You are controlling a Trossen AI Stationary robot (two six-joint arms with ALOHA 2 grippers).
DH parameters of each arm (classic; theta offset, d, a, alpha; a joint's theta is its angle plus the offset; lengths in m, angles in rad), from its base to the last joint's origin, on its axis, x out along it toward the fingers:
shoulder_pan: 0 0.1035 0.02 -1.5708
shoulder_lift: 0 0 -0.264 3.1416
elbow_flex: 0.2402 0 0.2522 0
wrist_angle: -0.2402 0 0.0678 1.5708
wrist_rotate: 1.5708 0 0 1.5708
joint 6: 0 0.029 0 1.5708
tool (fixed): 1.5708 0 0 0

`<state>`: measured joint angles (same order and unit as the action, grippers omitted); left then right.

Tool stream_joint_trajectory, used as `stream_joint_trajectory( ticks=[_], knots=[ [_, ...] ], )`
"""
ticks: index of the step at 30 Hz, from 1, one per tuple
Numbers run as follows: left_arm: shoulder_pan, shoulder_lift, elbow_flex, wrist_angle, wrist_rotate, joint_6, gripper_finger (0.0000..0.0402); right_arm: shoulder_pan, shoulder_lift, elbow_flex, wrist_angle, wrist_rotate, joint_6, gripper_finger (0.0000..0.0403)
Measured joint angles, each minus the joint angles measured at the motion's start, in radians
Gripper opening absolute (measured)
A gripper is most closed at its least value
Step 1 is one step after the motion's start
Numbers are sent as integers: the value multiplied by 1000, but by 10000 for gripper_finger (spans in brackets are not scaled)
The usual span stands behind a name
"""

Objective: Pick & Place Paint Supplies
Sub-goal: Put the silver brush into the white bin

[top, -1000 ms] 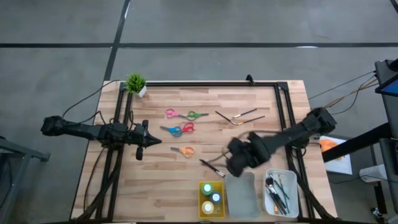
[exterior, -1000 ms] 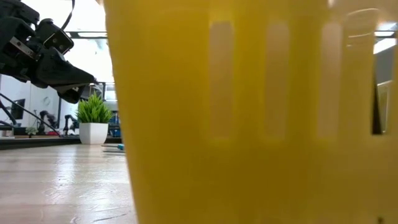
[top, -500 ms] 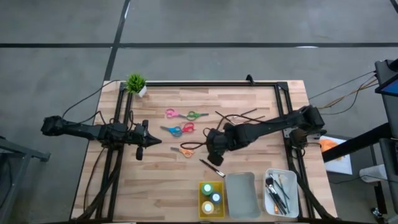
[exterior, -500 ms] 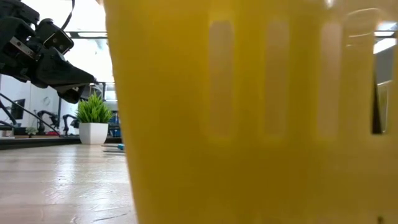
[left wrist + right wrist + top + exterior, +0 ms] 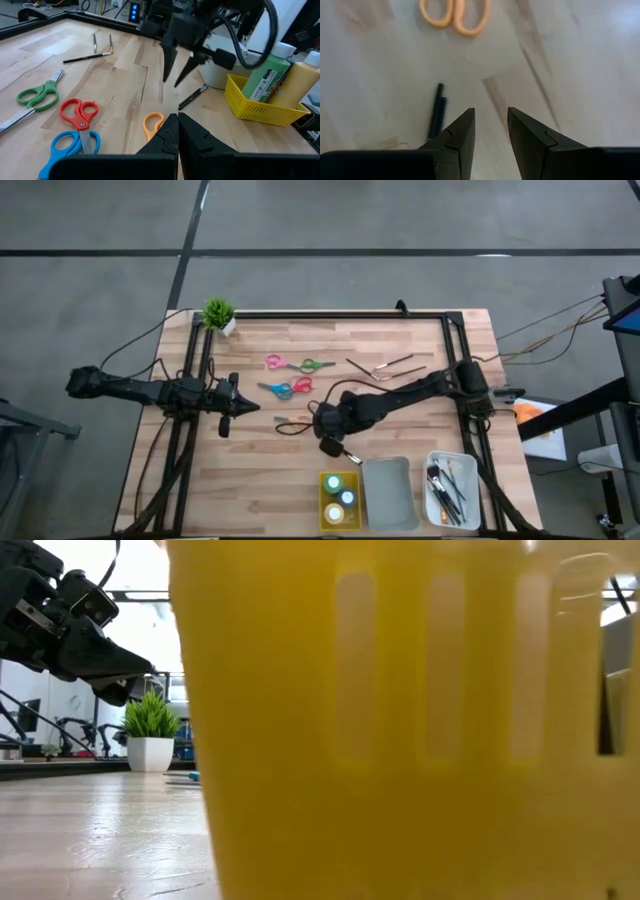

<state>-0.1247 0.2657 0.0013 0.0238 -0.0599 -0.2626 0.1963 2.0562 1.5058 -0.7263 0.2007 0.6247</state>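
Note:
My right gripper [image 5: 323,427] is open and points steeply down over the table's middle, empty. Its fingertips [image 5: 172,82] hang clear of the wood between the orange scissors' handles [image 5: 454,11] and the stubby dark brush [image 5: 437,117], both flat on the wood. Four other scissors (pink, green [image 5: 300,364], blue and red [image 5: 288,387]) lie toward the far left. Thin brushes [image 5: 385,367] lie at the far side. My left gripper [image 5: 240,406] is shut and waits at the table's left.
At the near edge stand a yellow tray [image 5: 326,502] holding paint bottles, a grey tray [image 5: 388,492] and a white tray [image 5: 462,465] with brushes. A small potted plant [image 5: 218,315] is at the far left corner. The yellow tray's wall [image 5: 400,740] fills the low view.
My right gripper has swung from above the grey tray toward the table's left edge and has come down, ending close over the wood beside the orange scissors and the dark brush. Its fingers have stayed open and nothing on the table has moved.

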Motion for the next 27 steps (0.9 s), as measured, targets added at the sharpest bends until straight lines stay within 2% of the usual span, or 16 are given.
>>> stream_joint_trajectory(
  ticks=[6,16,27],
  knots=[
    [0,0,0,0,0,0,0,-3,57,42,-2,-46,-4,114],
    [0,0,0,0,0,0,0,-2,58,40,47,-120,-4,114],
    [0,0,0,0,0,0,0,1,58,15,78,-126,0,114]
  ],
)
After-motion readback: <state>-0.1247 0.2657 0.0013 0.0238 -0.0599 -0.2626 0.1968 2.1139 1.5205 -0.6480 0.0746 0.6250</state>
